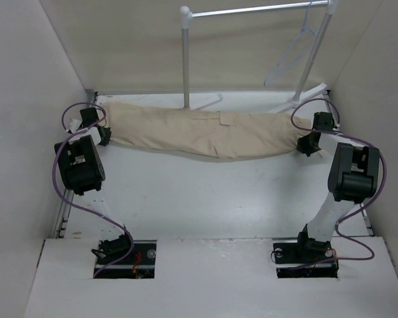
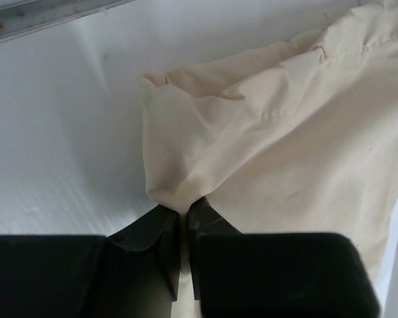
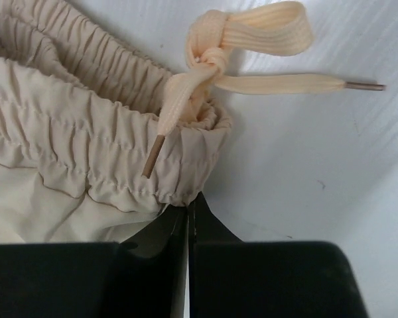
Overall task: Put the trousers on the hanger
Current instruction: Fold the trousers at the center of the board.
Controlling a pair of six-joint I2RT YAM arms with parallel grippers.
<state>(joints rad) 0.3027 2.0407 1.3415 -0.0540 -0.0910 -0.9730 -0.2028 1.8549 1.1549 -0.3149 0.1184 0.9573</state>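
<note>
White table top, plain pale walls left, right and behind, white-poled garment rack with metal rail at back, even soft light.

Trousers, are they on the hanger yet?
No. The trousers lie stretched across the table; the hanger hangs bare on the rail.

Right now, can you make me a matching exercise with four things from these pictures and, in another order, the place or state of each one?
1. long beige cotton trousers
2. thin pale triangular hanger
3. black left fingers
4. black right fingers

a. shut on the gathered waistband, beside the drawstring
b. hangs on the metal rail
c. stretched out sideways, held at both ends
d. shut on the plain cloth end

Pairs: 1-c, 2-b, 3-d, 4-a
</note>
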